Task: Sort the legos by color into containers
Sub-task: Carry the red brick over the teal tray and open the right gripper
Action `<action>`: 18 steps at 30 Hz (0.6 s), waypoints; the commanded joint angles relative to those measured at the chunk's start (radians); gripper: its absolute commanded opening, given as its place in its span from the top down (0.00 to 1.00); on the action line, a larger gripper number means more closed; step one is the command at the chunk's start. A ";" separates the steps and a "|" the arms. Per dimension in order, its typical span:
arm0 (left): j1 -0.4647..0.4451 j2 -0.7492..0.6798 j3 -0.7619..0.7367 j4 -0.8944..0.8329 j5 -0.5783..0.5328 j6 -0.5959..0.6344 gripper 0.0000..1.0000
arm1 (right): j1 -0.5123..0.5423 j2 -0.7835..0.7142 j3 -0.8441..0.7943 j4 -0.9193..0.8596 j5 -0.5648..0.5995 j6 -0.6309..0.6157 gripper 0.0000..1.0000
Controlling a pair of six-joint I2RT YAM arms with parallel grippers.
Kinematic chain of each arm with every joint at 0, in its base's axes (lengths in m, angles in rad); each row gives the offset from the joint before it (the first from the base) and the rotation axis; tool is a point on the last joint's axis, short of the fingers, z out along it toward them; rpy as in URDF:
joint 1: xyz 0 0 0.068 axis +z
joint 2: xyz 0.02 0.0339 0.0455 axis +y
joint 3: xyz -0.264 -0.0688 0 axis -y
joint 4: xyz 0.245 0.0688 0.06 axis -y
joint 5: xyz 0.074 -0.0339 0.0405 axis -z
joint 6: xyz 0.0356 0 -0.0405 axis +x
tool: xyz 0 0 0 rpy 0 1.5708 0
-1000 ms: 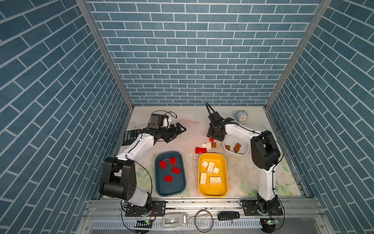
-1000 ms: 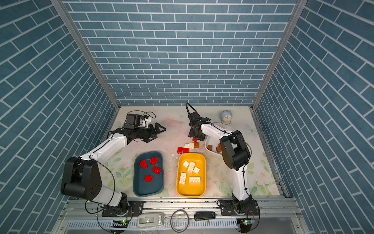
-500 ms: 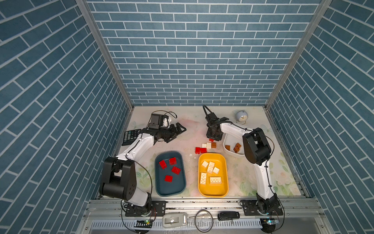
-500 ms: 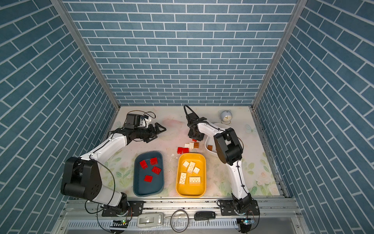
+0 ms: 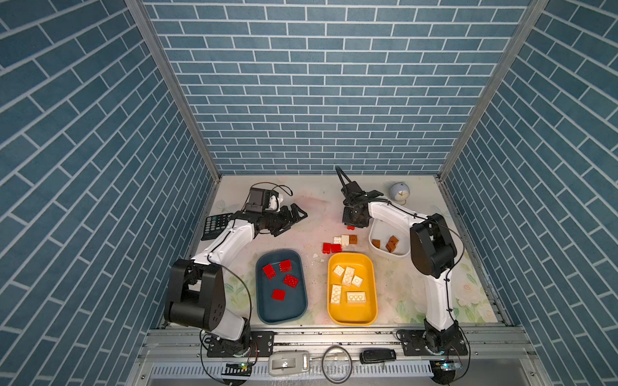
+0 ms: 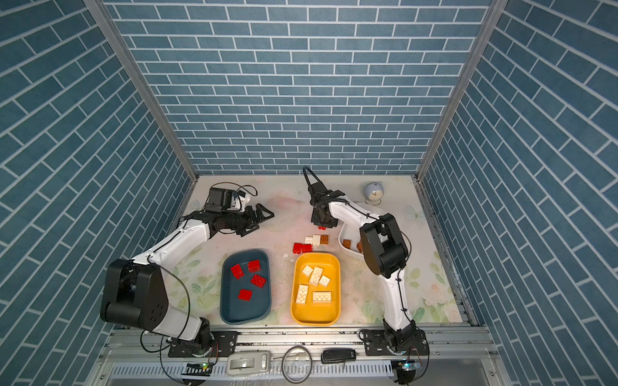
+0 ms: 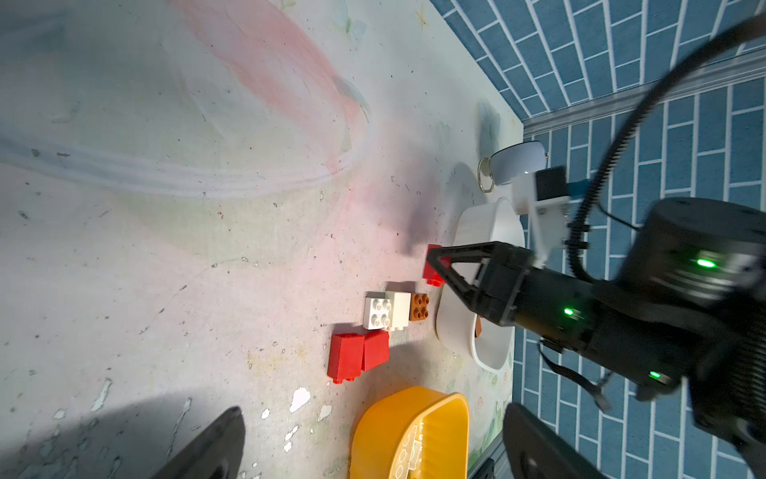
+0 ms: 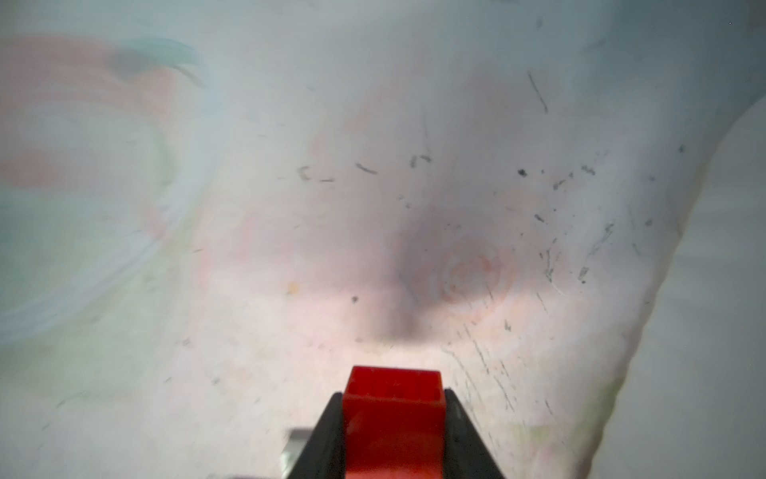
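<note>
My right pincer [image 5: 352, 223] pinches a red lego [image 8: 393, 419], just off the white tray [image 5: 372, 244] at its ten o'clock edge; loose legos [image 5: 344, 240] cluster at the lego's six o'clock. My left pincer [image 5: 297, 219] hangs spread wide, away at nine o'clock.

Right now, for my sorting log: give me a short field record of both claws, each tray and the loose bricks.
right claw: shut on a small red studded plastic brick
left claw: open, empty
dark teal-blue plastic tray: four red bricks
yellow plastic tray: five cream-white bricks
white plastic tray: brown bricks, count unclear
loose on table: red pair, cream-white pair, one brown brick
</note>
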State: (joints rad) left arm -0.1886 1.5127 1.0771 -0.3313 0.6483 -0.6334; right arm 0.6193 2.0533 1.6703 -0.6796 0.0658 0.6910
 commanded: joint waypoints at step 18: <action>0.012 0.029 0.073 -0.075 -0.085 0.007 0.02 | 0.415 -0.268 -0.314 0.427 -0.470 -0.380 0.82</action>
State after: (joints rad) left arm -0.1814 1.5276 1.1198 -0.3920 0.5797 -0.6220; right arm 0.9966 1.7542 1.3407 -0.3428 -0.3523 0.3946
